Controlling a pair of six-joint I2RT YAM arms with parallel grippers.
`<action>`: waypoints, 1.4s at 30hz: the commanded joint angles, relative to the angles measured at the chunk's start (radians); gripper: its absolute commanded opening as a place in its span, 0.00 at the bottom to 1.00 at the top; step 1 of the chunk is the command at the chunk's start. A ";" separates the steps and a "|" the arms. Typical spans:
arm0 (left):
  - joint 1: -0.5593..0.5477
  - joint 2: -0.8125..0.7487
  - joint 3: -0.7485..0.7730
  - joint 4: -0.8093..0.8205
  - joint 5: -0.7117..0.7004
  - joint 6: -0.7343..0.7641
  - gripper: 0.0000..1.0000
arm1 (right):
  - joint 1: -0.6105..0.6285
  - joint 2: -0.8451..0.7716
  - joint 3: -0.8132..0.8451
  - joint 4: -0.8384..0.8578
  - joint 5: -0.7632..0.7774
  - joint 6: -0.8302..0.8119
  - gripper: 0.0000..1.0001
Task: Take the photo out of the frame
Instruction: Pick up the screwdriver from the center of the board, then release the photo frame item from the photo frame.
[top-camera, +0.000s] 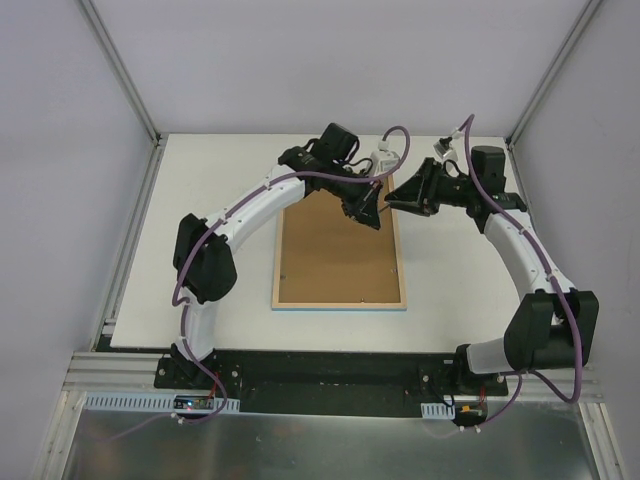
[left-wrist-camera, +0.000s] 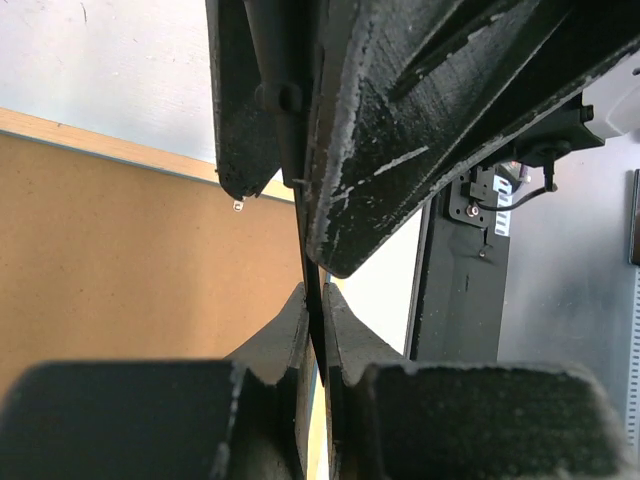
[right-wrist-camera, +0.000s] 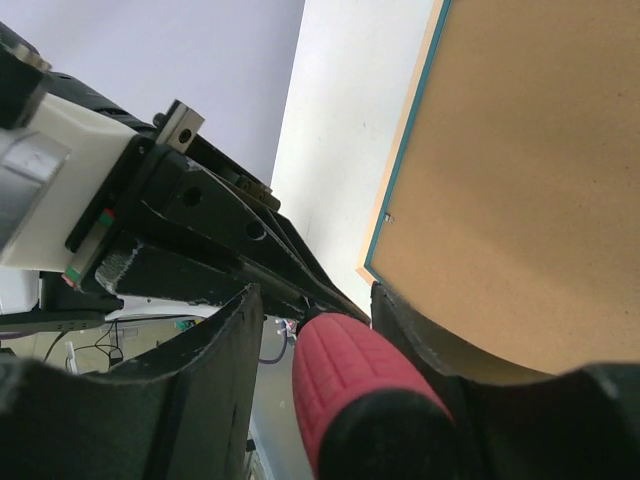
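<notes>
Setting: white tabletop (top-camera: 215, 180) inside pale grey walls, with both arms reaching over its far half.
Frame: the frame (top-camera: 278, 262) lies face down at mid-tabletop, pale wood rim up, with a light-blue sliver along its near edge. The brown backing board (top-camera: 335, 250) fills it.
Photo: the photo shows in no view. It is probably under the board, inside the frame.
Left tool: the left tool (top-camera: 370, 212) is over the frame's far right corner, pinched fully together on a thin dark shaft (left-wrist-camera: 310, 270).
Right tool: the right tool (top-camera: 397, 193) is just beside that corner. Its jaws are parted around a red handle (right-wrist-camera: 350, 390), with a gap showing on one side, so it looks unclamped.
Step in hand: apparently passing the red-handled implement between the arms, before working the small metal tab (left-wrist-camera: 238, 206) at the rim.
Doing it well: hold the left pinch firm and close the right tool on the handle before the left lets go, so the shaft does not twist. Then bring the tip in low and flat under the tab and lever gently, without gouging the board.
Hidden: the shaft's tip is out of sight. That shaft and handle are one piece is likely, not certain. The number of tabs cannot be counted; those at the near edge are mere specks from above.
</notes>
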 joint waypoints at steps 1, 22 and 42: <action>-0.020 -0.070 -0.017 0.018 0.045 0.024 0.00 | 0.013 0.006 0.060 -0.024 -0.010 -0.052 0.48; -0.020 -0.082 -0.023 0.016 -0.052 0.039 0.22 | 0.028 -0.003 0.063 -0.081 -0.007 -0.107 0.00; 0.310 -0.573 -0.517 -0.038 -0.391 0.163 0.99 | 0.017 -0.373 -0.093 -0.219 0.622 -0.753 0.01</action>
